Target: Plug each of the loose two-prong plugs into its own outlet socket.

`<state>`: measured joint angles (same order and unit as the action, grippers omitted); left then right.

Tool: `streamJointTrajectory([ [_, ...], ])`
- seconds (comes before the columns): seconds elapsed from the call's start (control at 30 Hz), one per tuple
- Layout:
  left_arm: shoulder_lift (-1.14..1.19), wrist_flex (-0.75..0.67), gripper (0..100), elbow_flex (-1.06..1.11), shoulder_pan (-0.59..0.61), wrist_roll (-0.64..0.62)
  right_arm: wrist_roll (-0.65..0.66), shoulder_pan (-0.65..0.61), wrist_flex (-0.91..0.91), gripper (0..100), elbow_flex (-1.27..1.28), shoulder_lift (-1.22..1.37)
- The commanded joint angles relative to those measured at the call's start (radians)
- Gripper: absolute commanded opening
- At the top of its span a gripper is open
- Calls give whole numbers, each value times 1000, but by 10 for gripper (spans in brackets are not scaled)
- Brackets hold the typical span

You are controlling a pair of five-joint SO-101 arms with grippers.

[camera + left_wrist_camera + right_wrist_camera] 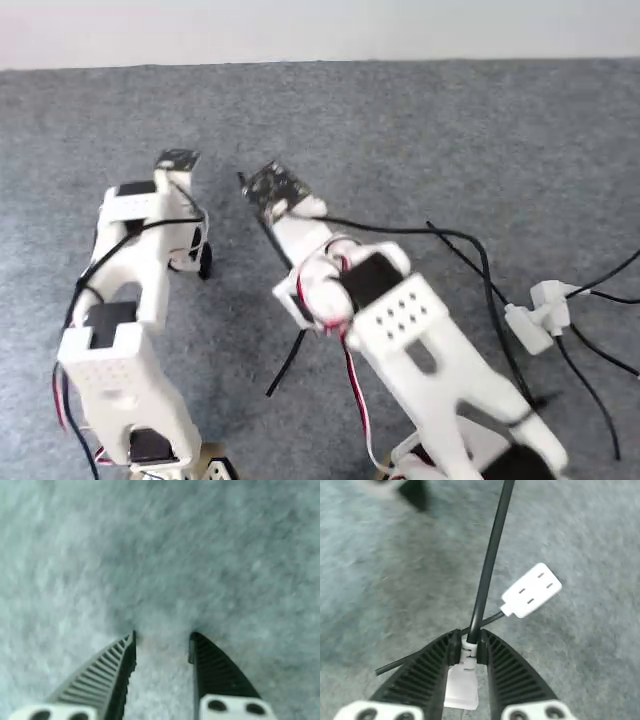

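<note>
From the high view, the two arms stand side by side over the grey counter (420,120). The left gripper (180,162) points almost straight down at bare surface. The right gripper (272,188) is just beside it, and a black cable (400,230) trails back from it across the counter. Well behind and to the outer side of the right gripper lies a cluster of white connector pieces (538,312) with thin black leads. I cannot tell whether they are joined.

In the left wrist view, the left gripper (163,636) has its fingers apart with nothing between them and only counter below. It is on the move, out of the other arm's way.

In the right wrist view, the right gripper (468,639) is clamped on the cable of a white plug (462,680). It holds the plug by its cable, close to where the cable (492,550) leaves the body, and the cable runs straight out past the fingertips. Gripping it there probably leaves the prongs free for pushing in, though the prongs are hidden. A white outlet (531,590) lies flat just ahead of the fingertips and a little to one side, slots facing up. Its cord (420,655) passes under the gripper. The plug is not yet in, and the next move looks like lining it up with a pair of slots.
</note>
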<state>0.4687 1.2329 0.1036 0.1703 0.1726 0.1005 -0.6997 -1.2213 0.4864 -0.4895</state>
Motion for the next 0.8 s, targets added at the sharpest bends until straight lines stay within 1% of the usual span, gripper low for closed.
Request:
streamJointTrajectory([
  [0.0,37,2,163,-110,-64,71,25,-38,56,9,52,-140],
  [0.1,37,8,163,-110,-97,117,66,-54,125,9,129,-193],
  [0.2,29,21,163,-117,-120,141,78,-74,170,9,186,-220],
  [0.37,-26,21,163,-108,-150,141,78,-87,176,9,201,-234],
  [0.47,-52,21,163,-88,-172,163,80,-87,177,9,209,-225],
  [0.6,-104,23,162,-56,-232,166,127,-84,220,9,252,-225],
  [0.77,-224,52,162,-16,-287,166,157,-79,255,9,308,-225],
])
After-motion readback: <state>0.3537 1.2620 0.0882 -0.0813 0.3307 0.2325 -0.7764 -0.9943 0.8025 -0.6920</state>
